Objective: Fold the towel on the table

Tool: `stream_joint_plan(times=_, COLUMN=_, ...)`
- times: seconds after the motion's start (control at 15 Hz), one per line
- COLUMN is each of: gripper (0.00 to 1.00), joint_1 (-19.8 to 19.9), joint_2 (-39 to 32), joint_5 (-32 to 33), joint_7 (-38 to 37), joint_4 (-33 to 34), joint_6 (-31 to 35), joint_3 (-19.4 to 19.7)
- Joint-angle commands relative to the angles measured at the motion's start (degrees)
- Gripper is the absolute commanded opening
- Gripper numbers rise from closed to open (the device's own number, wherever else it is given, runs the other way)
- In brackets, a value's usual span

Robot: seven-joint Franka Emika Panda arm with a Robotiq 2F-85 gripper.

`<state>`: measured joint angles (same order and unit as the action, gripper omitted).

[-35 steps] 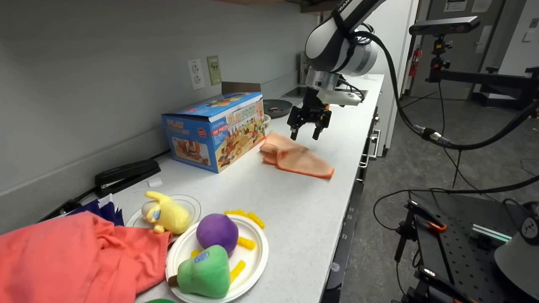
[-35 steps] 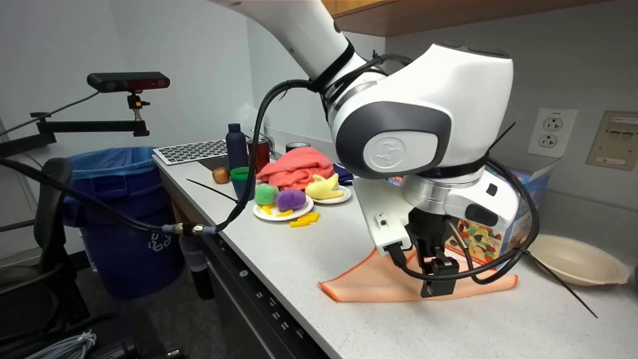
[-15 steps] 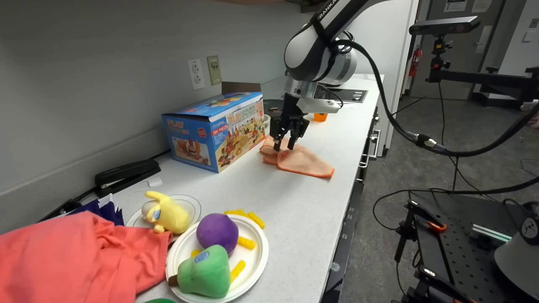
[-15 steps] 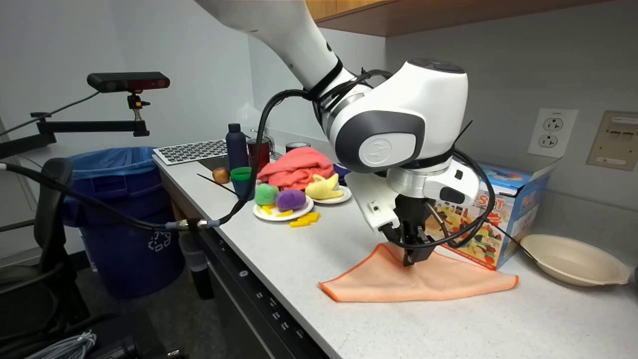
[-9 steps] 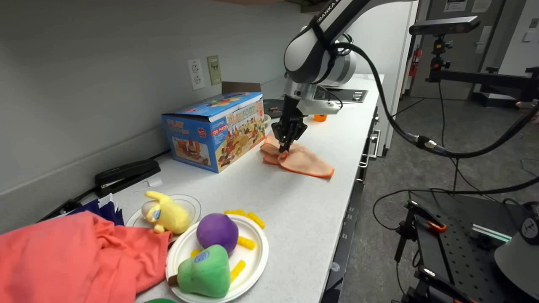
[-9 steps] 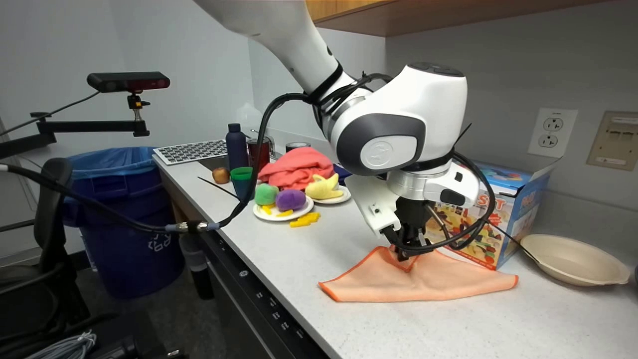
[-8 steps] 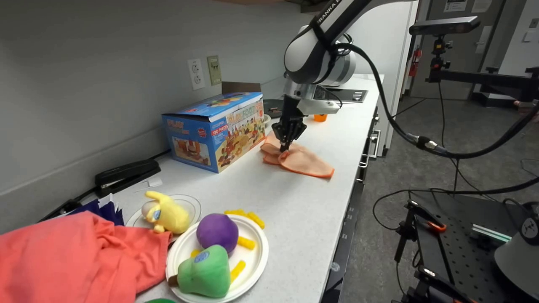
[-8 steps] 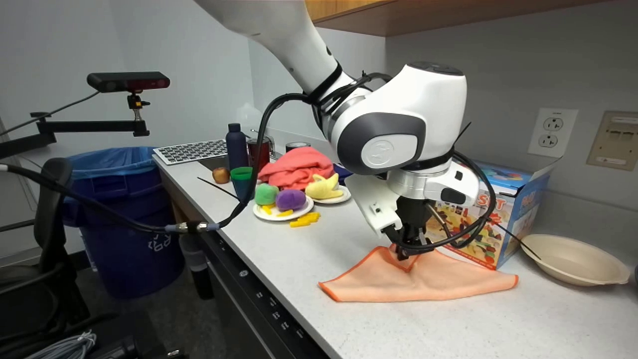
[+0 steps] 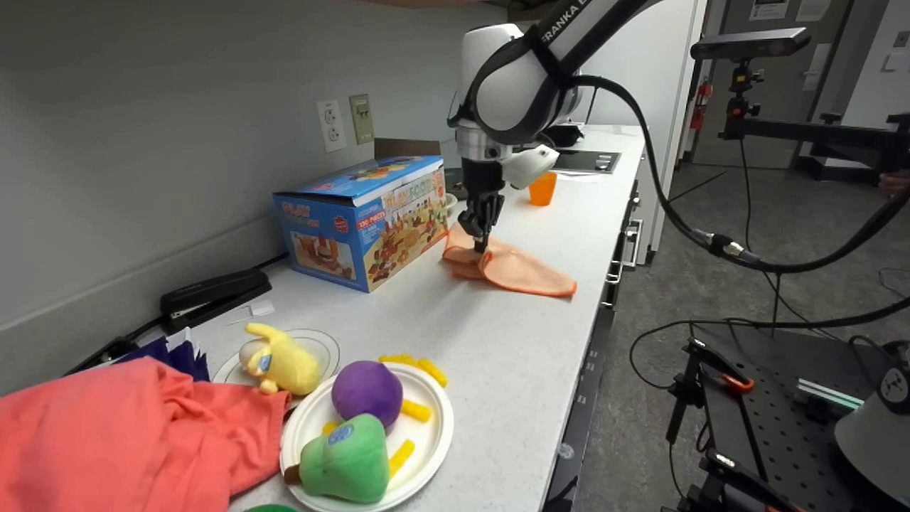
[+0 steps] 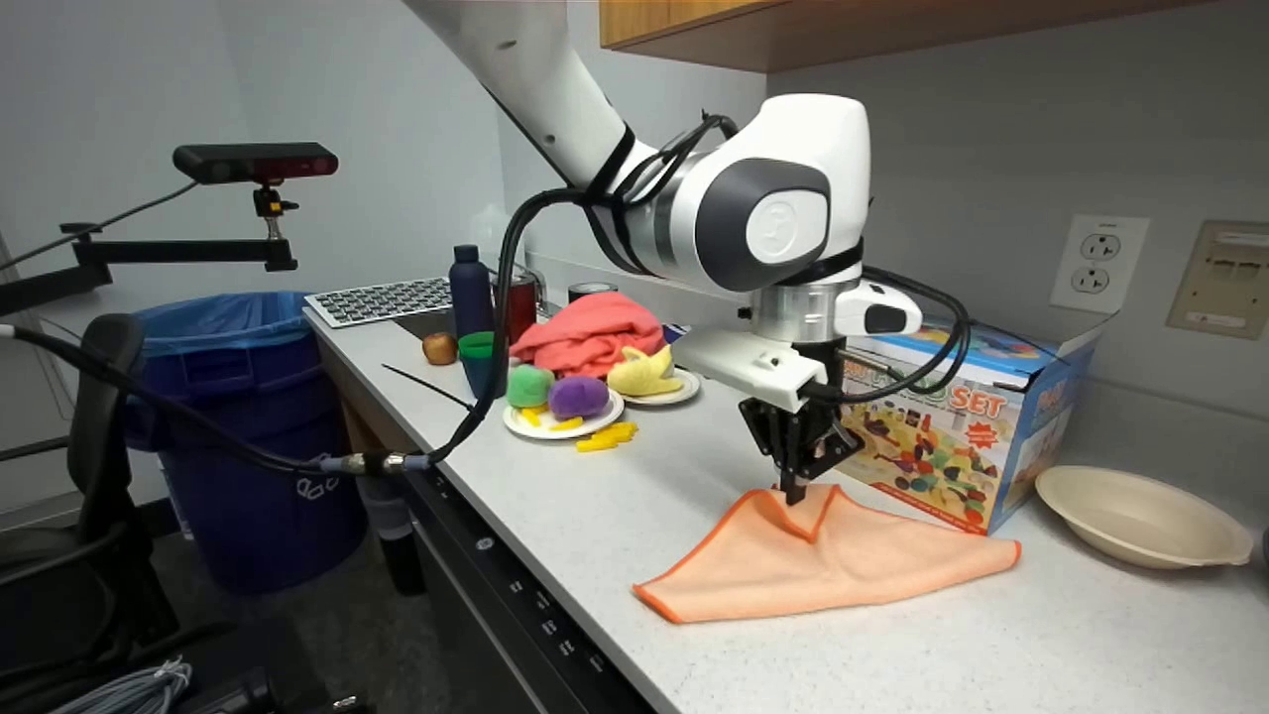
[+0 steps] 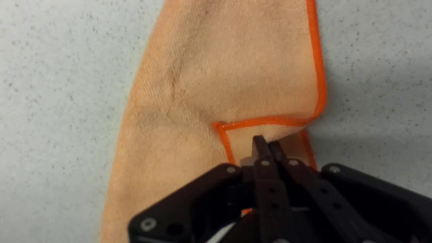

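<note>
Jaws pinch the towel (image 11: 206,94), partly hiding it.

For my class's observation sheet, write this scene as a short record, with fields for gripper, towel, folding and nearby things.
Gripper: shut on towel, next to a V of orange edging
Towel: peach, lying unevenly on counter
Folding: looks unfinished; corners jut out both ways
Box: blue, marked PLAY FOOD, beside towel; contact unclear
Bowl: beige, near box
Plate: one of two; holds purple toy, green toy, yellow sticks
</note>
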<state>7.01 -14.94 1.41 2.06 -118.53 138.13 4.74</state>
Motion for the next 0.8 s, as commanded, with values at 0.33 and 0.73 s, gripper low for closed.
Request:
stream_joint_plan(times=0.33, gripper=0.0, joint_1=-2.8, joint_2=2.0, joint_5=-1.1, joint_7=3.0, joint_4=0.1, joint_6=6.4, joint_3=-3.5)
stream_joint_plan(times=0.73, gripper=0.5, joint_1=-2.6, joint_2=2.0, joint_5=-4.2, joint_7=5.5, joint_4=-1.0, joint_6=4.6, joint_3=-4.4)
